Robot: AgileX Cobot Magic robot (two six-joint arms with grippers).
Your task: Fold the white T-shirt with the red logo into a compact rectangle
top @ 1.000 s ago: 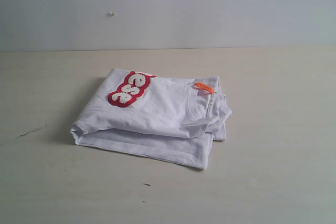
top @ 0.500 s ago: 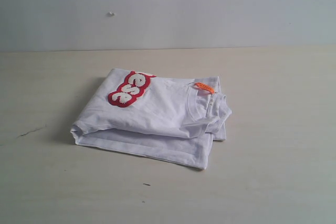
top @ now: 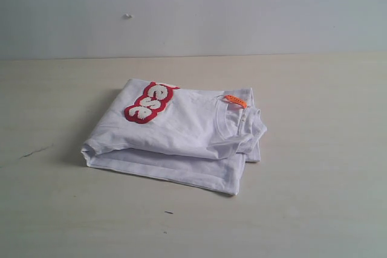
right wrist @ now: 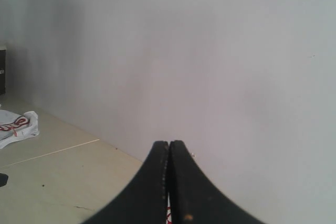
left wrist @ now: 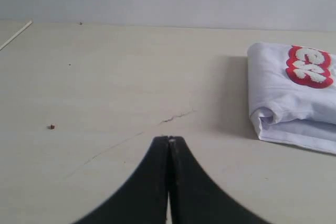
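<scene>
Nothing has shifted since the earlier frame. In the exterior view the white T-shirt (top: 181,137) lies folded into a thick rectangle at the middle of the desk (top: 314,197). The visible end of the red logo (top: 150,103) sits on top near the far left corner, and the orange tag (top: 235,101) shows at the collar on the right. Neither arm appears here.

In the left wrist view the left hand (left wrist: 169,140) is clenched on nothing, its black fingers pressed together above bare desk. A thin crack (left wrist: 176,116) runs just beyond the tips, and the shirt lies well apart.

In the right wrist view the right hand (right wrist: 168,144) is likewise clenched and empty, facing the pale wall (right wrist: 210,51).
</scene>
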